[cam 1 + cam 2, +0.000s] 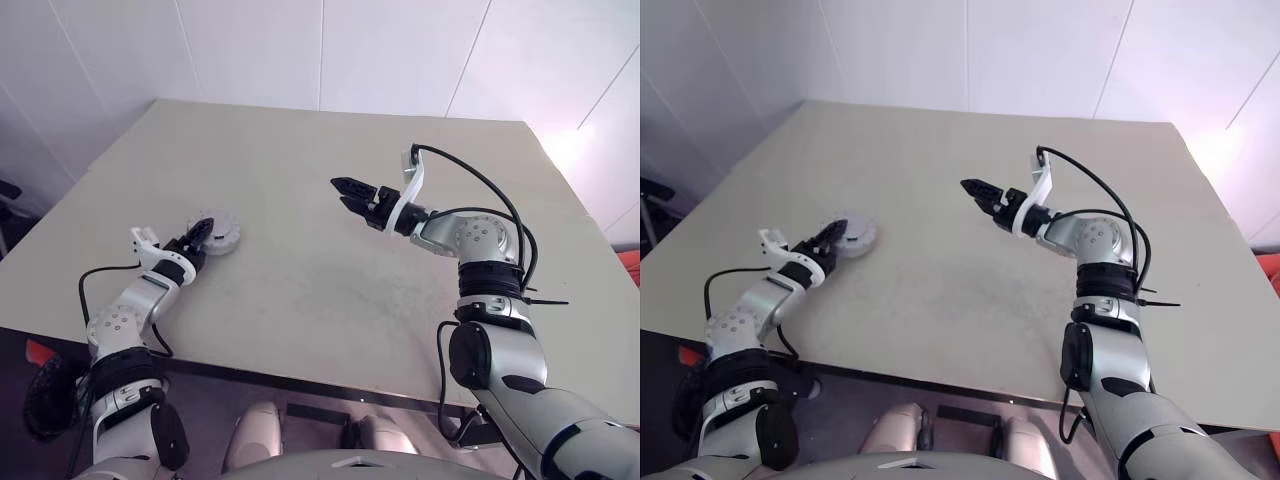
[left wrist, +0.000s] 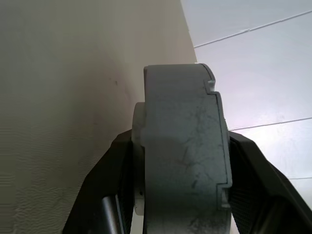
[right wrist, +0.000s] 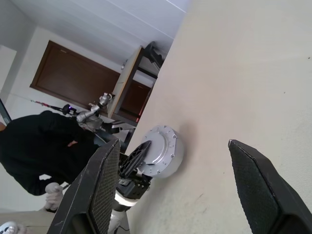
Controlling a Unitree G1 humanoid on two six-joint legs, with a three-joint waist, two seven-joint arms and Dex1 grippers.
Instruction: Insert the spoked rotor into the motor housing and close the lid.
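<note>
Left eye view: a wide beige counter (image 1: 300, 250) stretches beneath one round grey metal assembly (image 1: 218, 233), the closed motor housing with its lid, near the counter's left side. It is at the tips of the left gripper (image 1: 199, 232), whose black fingers (image 1: 196, 238) sit on either side of it.

Left wrist view: the round grey metal body (image 2: 183, 156) is seen edge-on, with a stepped rim and a scratched face. Both of the left gripper's fingers (image 2: 112, 185) press against its flanks, so the fingers stand at a middling width, clamped on the assembly. The counter runs along one side of it and white wall panels along the other.

Right wrist view: the same assembly (image 3: 160, 150) shows a silver round face with small bolts around its rim, held above the counter with one of the left gripper's fingers across it. A person in dark clothing (image 3: 39, 146) sits beyond the counter's edge, in front of a brown door (image 3: 68, 78).

The right gripper (image 1: 347, 194) hangs above the counter's middle, well apart from the assembly. Its fingers (image 3: 105, 190) stand wide and carry nothing.

The spoked rotor cannot be made out separately.
</note>
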